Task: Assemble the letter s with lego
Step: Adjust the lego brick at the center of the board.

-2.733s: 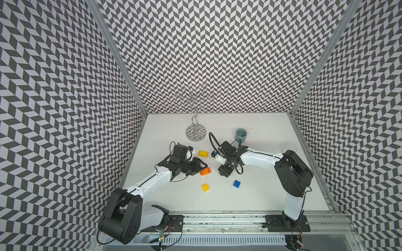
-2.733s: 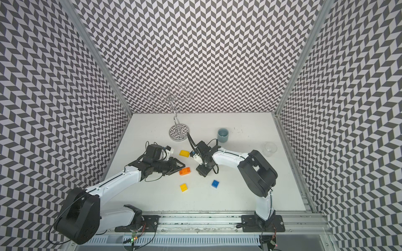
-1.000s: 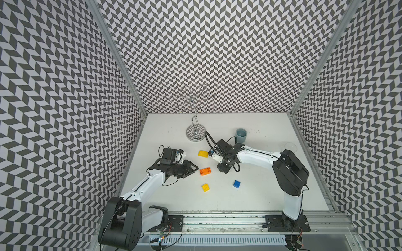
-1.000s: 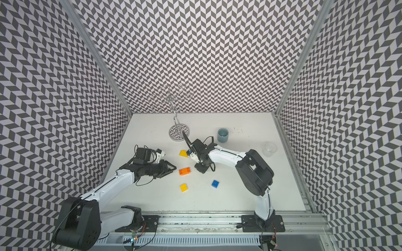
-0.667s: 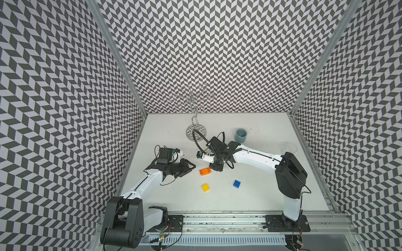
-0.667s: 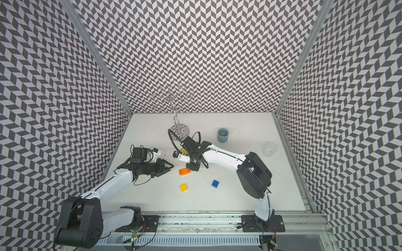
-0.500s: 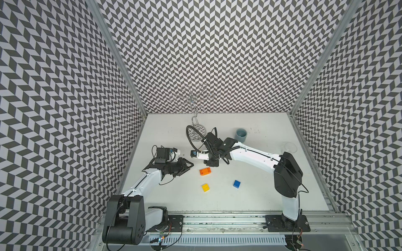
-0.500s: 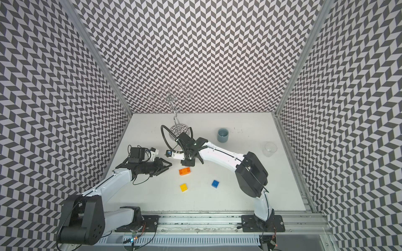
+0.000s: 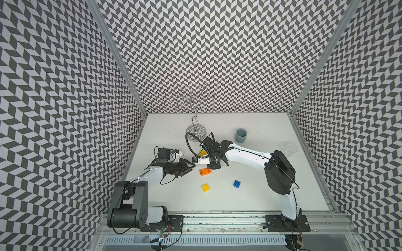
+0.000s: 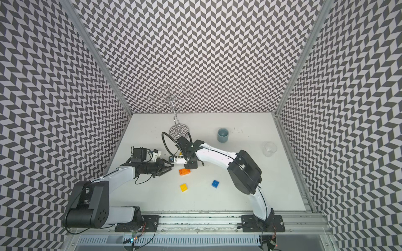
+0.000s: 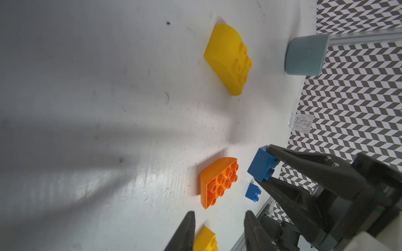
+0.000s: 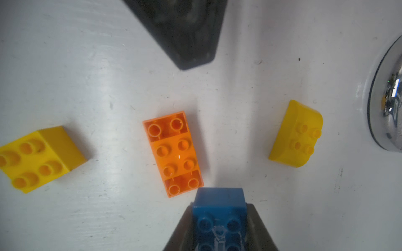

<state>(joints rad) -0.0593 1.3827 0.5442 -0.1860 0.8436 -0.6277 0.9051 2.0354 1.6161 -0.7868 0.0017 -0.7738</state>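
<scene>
Inside chevron-papered walls point(image 9: 217, 54), on scuffed white table point(image 9: 250, 195) (grey cup point(image 9: 241, 135) at one o'clock), right gripper point(image 12: 219, 207) clamped on blue brick point(image 11: 263, 166), left gripper point(image 11: 219, 215) ajar, empty.

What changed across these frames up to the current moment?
The left hand drew back from the orange brick toward the left wall, open and empty. The right hand shut on a blue brick and swung over to hang beside the orange brick. Nothing visibly released. The orange brick, curved yellow brick, square yellow brick, loose blue brick and grey cup stayed put.
</scene>
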